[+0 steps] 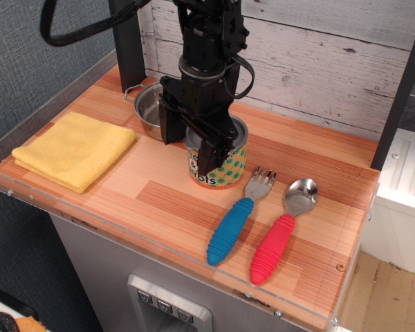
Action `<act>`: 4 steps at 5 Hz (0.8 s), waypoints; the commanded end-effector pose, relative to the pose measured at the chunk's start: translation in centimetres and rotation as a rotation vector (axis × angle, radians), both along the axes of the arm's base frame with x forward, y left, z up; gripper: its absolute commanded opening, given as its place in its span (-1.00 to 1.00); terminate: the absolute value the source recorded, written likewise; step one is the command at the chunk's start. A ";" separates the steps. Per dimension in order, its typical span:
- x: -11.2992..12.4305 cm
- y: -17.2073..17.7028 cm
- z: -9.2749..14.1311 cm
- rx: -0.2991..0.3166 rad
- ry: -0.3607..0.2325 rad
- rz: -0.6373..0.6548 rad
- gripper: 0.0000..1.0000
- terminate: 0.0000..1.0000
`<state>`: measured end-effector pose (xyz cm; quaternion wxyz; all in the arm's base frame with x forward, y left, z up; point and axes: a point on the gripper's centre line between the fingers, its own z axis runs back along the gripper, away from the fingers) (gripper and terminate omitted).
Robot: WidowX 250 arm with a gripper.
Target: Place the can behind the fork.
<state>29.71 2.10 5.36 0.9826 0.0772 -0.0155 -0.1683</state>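
The can stands upright on the wooden counter, just to the left of the fork's tines and a little farther back than they are. Its yellow-orange label with green dots faces the camera and part of its grey lid shows at the upper right. The black gripper comes down over the can from above, one finger lying across the front of the label and the other hanging past the can's left side. The fingers are both close to the can's near left side, but whether they press on it or stand slightly off it cannot be told from this angle.

The fork lies flat to the right of the can, its blue ribbed handle pointing toward the counter's front edge and its silver tines toward the back wall. A red-handled spoon lies just right of the fork, parallel to it, bowl toward the back. A shiny steel pot sits behind and to the left of the can, partly hidden by the gripper, with one handle visible at its left. A folded yellow cloth rests well to the left of the can, near the counter's left edge. Behind the can rises a wall of pale weathered planks.
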 end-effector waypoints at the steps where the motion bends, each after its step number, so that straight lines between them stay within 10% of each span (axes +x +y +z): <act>1: 1.7 -1.1 1.4 -0.009 -0.055 -0.023 1.00 -1.00; 4: 3.8 -1.5 1.2 -0.012 -0.068 -0.026 1.00 -1.00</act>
